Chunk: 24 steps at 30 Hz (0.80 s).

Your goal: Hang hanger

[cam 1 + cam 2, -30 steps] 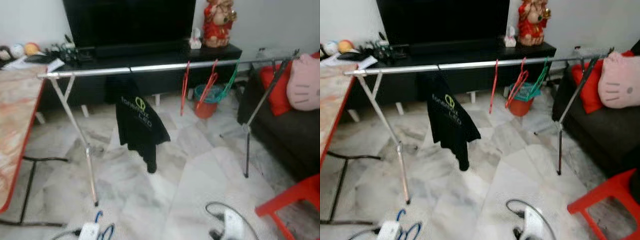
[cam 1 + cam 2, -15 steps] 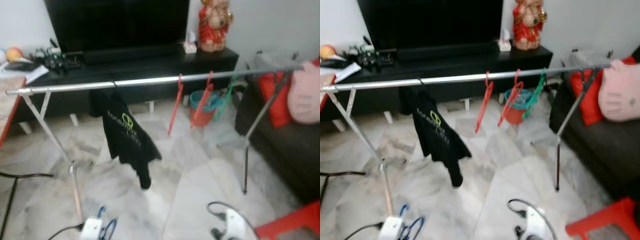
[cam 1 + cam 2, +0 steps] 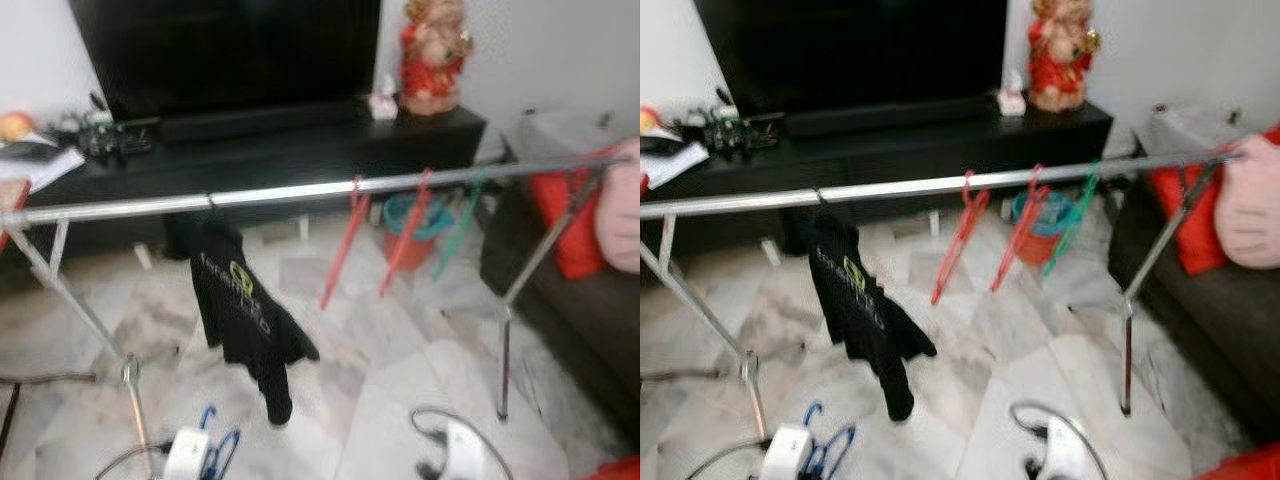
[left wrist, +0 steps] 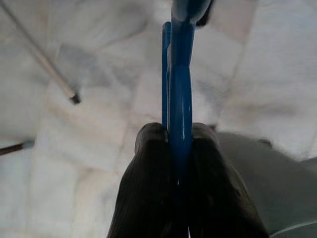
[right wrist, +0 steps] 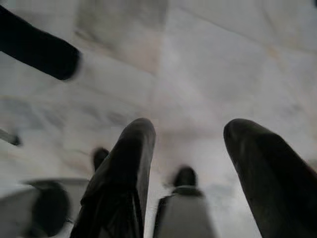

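Left wrist view: left hand (image 4: pixel 179 144) clamped on blue hanger (image 4: pixel 179 94), low over the floor — not yet hung. Right hand (image 5: pixel 190 148) spread, empty. Beyond: rail (image 3: pixel 300 192) with shirt (image 3: pixel 240 310), red hangers (image 3: pixel 375 240) — approach and hooking remain.

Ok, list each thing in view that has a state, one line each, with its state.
left gripper: fingers shut on the blue hanger, held low over the floor.
right gripper: fingers open, holding nothing.
black T-shirt: hanging from the rail.
rail: up on its stand, level.
two red hangers: hooked on the rail, tilted.
green hanger: hooked on the rail.
television: screen dark.
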Motion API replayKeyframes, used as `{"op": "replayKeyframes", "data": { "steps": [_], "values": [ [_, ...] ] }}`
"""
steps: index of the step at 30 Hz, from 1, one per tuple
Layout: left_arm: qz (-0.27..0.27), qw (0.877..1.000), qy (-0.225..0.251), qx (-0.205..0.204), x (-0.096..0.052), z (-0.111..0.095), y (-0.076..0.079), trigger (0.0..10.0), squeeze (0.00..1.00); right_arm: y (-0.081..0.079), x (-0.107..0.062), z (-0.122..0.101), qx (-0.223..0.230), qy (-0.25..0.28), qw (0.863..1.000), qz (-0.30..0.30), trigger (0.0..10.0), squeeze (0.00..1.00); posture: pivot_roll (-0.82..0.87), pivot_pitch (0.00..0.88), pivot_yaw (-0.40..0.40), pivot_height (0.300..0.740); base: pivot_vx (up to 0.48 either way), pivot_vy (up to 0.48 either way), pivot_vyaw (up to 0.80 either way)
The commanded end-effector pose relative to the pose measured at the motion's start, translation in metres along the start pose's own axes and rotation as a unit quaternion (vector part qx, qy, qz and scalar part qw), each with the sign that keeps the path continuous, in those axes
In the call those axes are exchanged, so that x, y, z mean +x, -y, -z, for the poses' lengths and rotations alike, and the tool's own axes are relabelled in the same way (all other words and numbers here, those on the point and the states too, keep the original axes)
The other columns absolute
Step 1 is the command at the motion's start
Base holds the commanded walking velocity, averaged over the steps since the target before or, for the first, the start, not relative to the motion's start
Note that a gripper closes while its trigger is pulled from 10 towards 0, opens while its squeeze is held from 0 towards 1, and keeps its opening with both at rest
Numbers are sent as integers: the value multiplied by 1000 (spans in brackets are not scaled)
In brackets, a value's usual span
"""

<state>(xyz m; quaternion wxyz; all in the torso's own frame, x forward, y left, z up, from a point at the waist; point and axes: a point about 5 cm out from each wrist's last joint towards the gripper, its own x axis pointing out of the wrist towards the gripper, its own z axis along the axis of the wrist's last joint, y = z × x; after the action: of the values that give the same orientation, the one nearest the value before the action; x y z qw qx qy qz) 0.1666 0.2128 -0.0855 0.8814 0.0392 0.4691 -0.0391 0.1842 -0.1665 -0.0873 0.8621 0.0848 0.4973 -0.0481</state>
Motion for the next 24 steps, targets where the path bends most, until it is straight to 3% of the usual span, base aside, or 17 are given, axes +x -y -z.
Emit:
{"op": "replayKeyframes", "data": {
  "steps": [1,7,10,16,19,20,21,24],
  "values": [
    [18,999,24,10,3,-12,8,10000,0,15,-2,8,-6,-11,1000,20,10000,0,29,0,-20,740,341,0,0],
    [42,996,70,17,2,-27,7,10000,0,15,-2,7,-13,-12,1000,19,10000,0,30,0,-19,740,57,0,0],
    [62,993,92,47,-2,-28,2,10000,0,14,-2,6,-18,-12,1000,18,10000,0,31,0,-17,740,0,0,0],
    [69,987,137,48,-12,-29,-13,10000,0,15,-2,5,-21,-13,1000,17,10000,0,41,0,-21,740,0,0,0],
    [101,970,211,65,-32,-46,-22,10000,0,16,-2,4,-21,-11,1000,19,10000,0,42,0,-23,740,0,0,0],
    [101,970,211,65,-32,-46,-22,10000,0,16,-2,4,-21,-11,1000,19,10000,0,42,0,-23,740,0,0,0],
    [110,962,238,71,-44,-57,-27,10000,0,16,-2,4,-21,-11,1000,21,10000,0,42,0,-24,740,0,0,0],
    [122,954,266,58,-61,-74,-36,10000,0,16,-2,3,-24,-11,999,21,10000,0,48,0,-27,740,0,0,0]
  ]
}}
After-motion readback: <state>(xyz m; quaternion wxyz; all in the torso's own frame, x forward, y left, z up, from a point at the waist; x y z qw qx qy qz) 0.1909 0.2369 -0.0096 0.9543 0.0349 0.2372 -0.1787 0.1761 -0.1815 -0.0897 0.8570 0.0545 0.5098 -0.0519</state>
